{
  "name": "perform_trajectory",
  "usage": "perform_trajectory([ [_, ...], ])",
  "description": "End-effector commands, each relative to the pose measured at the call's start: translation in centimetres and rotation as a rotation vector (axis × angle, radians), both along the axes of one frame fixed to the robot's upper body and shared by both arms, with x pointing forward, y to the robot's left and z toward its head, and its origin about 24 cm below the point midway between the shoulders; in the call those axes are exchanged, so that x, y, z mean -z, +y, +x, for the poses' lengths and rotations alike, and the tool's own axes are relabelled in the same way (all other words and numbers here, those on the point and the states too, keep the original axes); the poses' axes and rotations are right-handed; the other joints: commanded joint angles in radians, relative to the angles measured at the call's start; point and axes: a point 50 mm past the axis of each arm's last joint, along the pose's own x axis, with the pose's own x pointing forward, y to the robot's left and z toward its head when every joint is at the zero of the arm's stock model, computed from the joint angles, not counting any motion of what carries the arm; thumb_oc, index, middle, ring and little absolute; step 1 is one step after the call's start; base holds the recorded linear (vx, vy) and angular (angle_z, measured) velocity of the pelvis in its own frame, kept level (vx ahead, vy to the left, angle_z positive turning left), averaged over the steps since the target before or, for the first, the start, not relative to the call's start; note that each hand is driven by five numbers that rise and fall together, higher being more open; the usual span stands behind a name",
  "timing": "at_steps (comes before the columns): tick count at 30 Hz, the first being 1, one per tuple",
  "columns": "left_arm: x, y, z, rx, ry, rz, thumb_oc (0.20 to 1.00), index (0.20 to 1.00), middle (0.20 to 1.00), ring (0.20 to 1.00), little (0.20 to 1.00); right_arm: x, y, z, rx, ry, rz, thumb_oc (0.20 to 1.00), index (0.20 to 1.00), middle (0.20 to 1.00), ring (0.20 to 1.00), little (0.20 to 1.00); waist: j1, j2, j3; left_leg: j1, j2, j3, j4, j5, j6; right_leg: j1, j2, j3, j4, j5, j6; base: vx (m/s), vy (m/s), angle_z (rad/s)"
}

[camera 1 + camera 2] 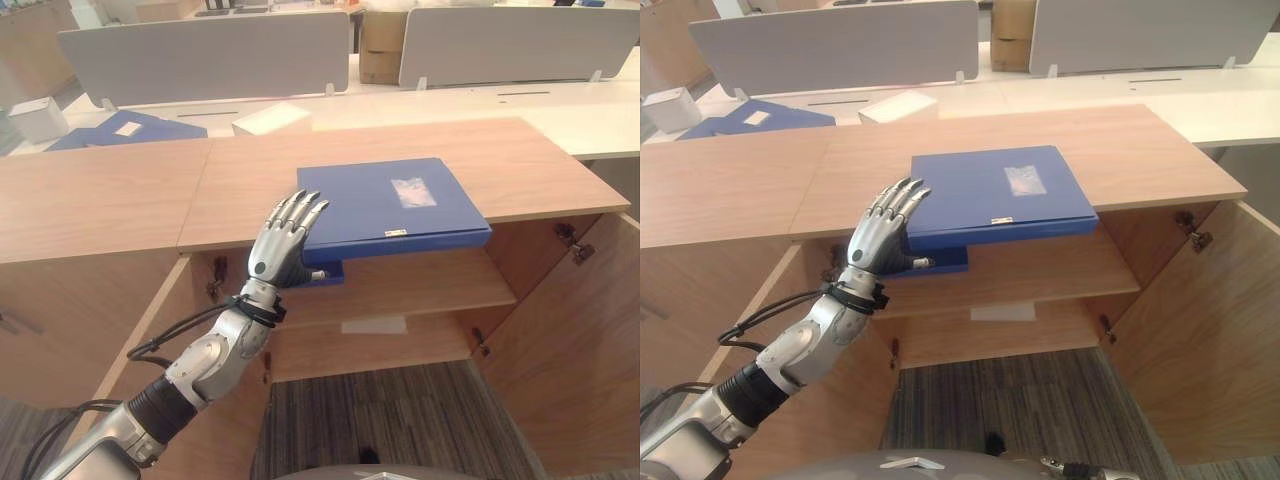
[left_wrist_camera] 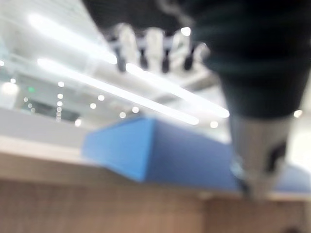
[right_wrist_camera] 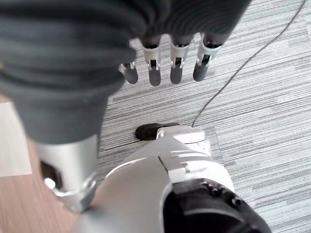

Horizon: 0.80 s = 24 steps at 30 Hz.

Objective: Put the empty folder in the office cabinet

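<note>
A blue folder [image 1: 385,205] lies flat on the wooden cabinet top [image 1: 500,160], its near edge jutting out past the front lip over the open compartment. My left hand [image 1: 285,240] is raised in front of the folder's near left corner, fingers straight and spread, palm toward the folder, open. The left wrist view shows the folder's corner [image 2: 146,150] just past the fingers [image 2: 153,48]. My right hand [image 3: 167,63] hangs over the grey carpet, fingers relaxed and holding nothing.
The cabinet stands open below with a wooden shelf [image 1: 420,290] and door [image 1: 580,350] swung out at right. Another door [image 1: 130,350] stands open at left. A second blue folder [image 1: 125,130] and a white box [image 1: 270,120] lie on the desk behind.
</note>
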Motion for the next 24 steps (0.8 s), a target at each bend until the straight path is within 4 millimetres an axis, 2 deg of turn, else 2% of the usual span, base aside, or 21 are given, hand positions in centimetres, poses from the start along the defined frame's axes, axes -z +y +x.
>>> perform_trajectory([
  [1, -3.6, -0.3, 1.5, 0.013, -0.156, 0.014, 1.000, 1.000, 1.000, 1.000, 1.000, -0.1, -0.5, 0.6, -0.030, 0.011, -0.028, 1.000, 1.000, 1.000, 1.000, 1.000, -0.001, -0.010, 0.015, -0.009, -0.047, 0.057, 0.001, -0.049, 0.026, 0.057, 0.028, 0.018, -0.002, -0.039, 0.067, 0.00, 0.000, 0.00],
  [13, -3.4, -0.6, 1.5, 0.016, -0.173, 0.016, 1.000, 1.000, 1.000, 1.000, 1.000, -0.1, -0.5, 0.6, -0.037, 0.007, -0.024, 1.000, 1.000, 1.000, 1.000, 1.000, -0.008, -0.009, 0.014, -0.007, -0.046, 0.061, 0.001, -0.051, 0.027, 0.058, 0.031, 0.023, -0.002, -0.039, 0.068, 0.00, 0.000, 0.00],
  [24, -3.5, -2.5, 2.2, 0.068, -0.195, 0.070, 1.000, 1.000, 1.000, 1.000, 1.000, 0.0, -0.7, -0.1, -0.032, 0.026, -0.026, 1.000, 1.000, 1.000, 1.000, 1.000, -0.042, -0.005, 0.003, 0.003, -0.039, 0.084, 0.001, -0.068, 0.026, 0.058, 0.034, 0.044, -0.003, -0.043, 0.077, 0.01, 0.000, -0.05],
])
